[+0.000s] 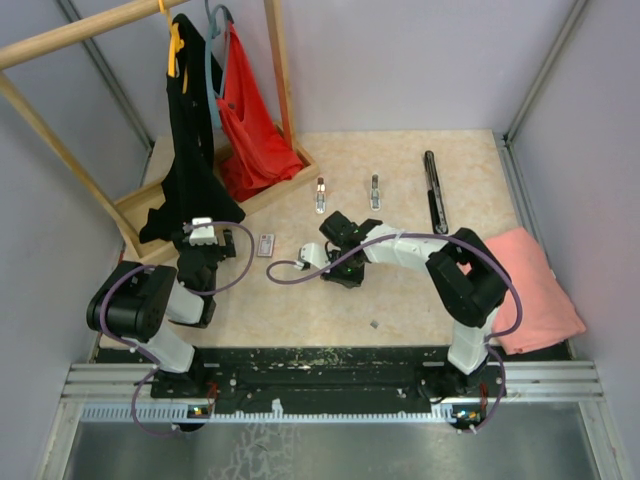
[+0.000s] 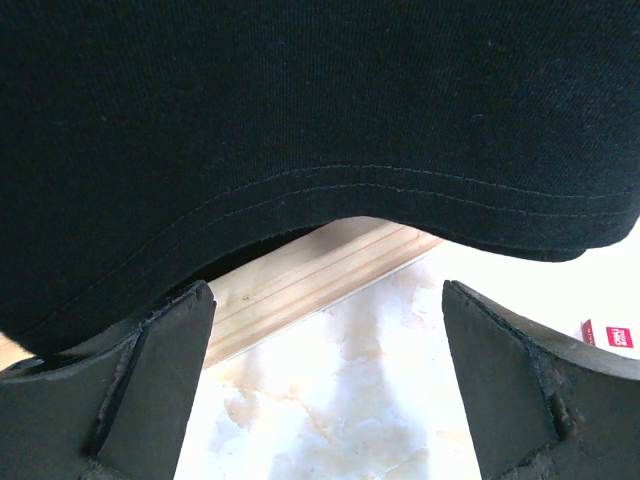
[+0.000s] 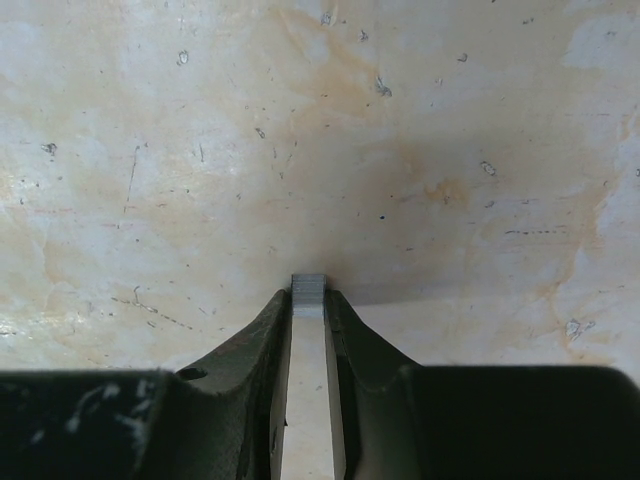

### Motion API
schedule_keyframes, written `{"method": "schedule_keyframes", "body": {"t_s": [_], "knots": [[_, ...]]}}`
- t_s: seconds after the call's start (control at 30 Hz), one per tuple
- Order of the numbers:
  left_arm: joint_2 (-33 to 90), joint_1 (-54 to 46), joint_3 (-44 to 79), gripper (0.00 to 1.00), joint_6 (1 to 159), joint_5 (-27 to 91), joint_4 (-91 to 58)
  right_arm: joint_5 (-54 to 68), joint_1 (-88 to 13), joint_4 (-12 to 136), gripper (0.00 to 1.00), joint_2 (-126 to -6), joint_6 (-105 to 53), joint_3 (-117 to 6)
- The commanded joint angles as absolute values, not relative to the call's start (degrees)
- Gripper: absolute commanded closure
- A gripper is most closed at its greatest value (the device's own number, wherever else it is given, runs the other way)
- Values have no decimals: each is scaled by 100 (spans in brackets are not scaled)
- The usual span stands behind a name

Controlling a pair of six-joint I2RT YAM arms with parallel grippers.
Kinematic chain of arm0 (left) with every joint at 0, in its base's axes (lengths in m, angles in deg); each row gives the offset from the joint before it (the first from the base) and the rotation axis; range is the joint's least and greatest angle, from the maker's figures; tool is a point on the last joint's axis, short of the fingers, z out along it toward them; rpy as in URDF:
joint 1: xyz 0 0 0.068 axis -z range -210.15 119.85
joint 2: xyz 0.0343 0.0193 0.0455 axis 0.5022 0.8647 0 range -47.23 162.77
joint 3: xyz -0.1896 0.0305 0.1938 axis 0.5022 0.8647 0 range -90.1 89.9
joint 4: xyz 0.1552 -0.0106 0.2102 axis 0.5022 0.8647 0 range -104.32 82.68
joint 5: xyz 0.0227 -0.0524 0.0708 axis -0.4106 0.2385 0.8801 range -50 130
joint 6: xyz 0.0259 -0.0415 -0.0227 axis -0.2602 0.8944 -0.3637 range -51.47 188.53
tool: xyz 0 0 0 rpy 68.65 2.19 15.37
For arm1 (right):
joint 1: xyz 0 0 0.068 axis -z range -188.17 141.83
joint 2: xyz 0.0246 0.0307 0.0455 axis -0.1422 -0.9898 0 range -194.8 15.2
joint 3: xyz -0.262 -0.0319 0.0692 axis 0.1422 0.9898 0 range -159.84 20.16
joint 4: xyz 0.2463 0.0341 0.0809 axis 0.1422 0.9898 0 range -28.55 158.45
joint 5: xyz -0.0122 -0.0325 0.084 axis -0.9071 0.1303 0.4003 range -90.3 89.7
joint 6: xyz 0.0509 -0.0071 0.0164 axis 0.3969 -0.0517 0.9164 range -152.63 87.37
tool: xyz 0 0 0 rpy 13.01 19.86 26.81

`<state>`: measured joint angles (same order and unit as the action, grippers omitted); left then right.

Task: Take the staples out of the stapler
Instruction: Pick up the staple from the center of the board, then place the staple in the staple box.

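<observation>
Staples (image 3: 308, 390): we see the silvery strip clamped in the right hand (image 3: 309, 300), over the tabletop (image 3: 420, 150) | stapler (image 1: 434, 190): lies flat toward the tabletop's far edge, well apart from that hand | left hand (image 2: 325, 340): fingers spread wide by a black garment (image 2: 300, 100).

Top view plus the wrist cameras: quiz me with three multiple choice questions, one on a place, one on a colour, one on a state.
1. Where is the stapler? A on the table, far right part; B in a drawer; C in a cup.
2. The cloth at the table's right edge is: A blue; B pink; C green.
3. The right gripper is: A wide open; B shut on the staples; C out of view.
Answers: A, it lies alone on the tabletop; B, plainly pink; B, it pinches the silvery strip.
</observation>
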<state>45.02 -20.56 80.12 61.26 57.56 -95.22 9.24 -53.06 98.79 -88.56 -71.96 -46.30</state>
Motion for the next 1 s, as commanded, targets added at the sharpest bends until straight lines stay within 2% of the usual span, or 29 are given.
{"method": "schedule_keyframes", "body": {"t_s": [0.0, 0.6, 0.97], "knots": [[4510, -2092, 7933, 0, 6229, 5745, -9644, 1107, -5330, 9802, 81, -8640, -7043, -4773], [4514, -2092, 7935, 0, 6226, 5749, -9650, 1091, -4622, 9267, 82, -8120, -6315, -4787], [4514, -2092, 7935, 0, 6227, 5748, -9649, 1037, -3754, 8882, 81, -7724, -5761, -4718]]}}
